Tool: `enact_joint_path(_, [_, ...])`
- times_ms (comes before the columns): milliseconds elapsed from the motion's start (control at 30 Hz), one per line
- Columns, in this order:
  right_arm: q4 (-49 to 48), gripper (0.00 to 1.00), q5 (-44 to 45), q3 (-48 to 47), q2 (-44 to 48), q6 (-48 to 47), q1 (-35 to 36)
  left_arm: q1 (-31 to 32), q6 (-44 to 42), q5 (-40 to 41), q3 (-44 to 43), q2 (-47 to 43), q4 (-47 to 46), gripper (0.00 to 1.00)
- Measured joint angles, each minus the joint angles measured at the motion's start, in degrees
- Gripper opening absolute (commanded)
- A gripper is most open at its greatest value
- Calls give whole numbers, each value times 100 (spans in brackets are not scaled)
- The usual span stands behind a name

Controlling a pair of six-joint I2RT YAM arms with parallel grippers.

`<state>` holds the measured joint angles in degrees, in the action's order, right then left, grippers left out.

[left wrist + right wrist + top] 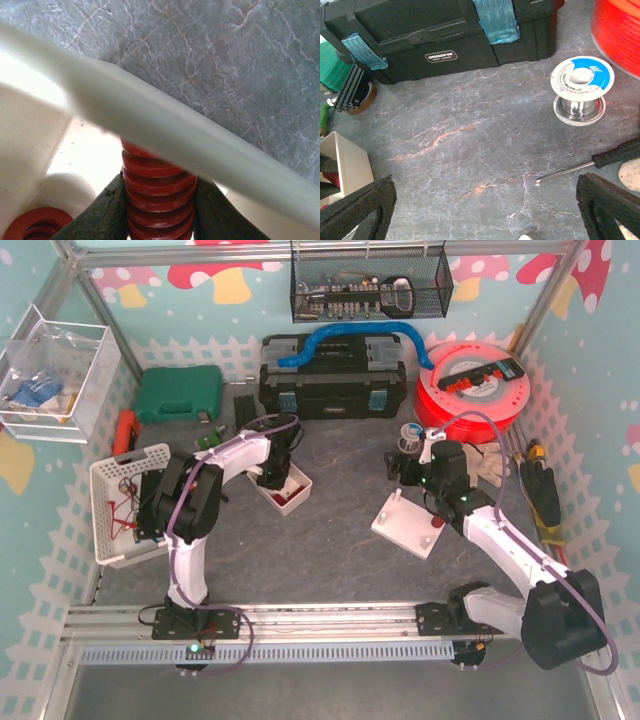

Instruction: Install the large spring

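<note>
My left gripper (273, 476) reaches into a small white box (290, 495) left of centre. In the left wrist view its dark fingers (105, 210) are shut on a large red spring (159, 197), held on its side just inside the box rim (165, 127). A second red spring (36, 225) lies on the box floor at the lower left. A white base plate (405, 528) with upright pegs and a small red part (437, 523) lies right of centre. My right gripper (405, 466) hovers above the plate's far edge, open and empty (485, 210), over bare table.
A black toolbox (332, 375) stands at the back, also in the right wrist view (435, 30). A solder spool (582, 90) and a screwdriver (600, 161) lie ahead of the right gripper. A red cable reel (472, 385) is back right. A white basket (125, 502) stands at the left.
</note>
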<state>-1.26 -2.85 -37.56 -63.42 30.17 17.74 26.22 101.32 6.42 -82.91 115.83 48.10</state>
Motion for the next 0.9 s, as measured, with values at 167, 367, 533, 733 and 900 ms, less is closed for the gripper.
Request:
enact_joint_path(167, [68,97,-48,-42,-83,0,0,26,-146,140,0,-205,46,11])
enact_joint_path(367, [282,99,-136,-308,-225,-13,0,238,-531,772,0,-1080,22,9])
enact_joint_path(533, [450,99,-306,-525,-249,-13,0,664,-1172,1504,238,-1934,-422,8])
enact_joint_path(733, [750,96,-621,-758,-155,-81,0,1202,-3106,2166,2094,-3484,-2511,5])
enact_joint_path(900, [822,86,-990,-898,70,-114,0,1327,-5490,1340,4273,-4684,-5399,2])
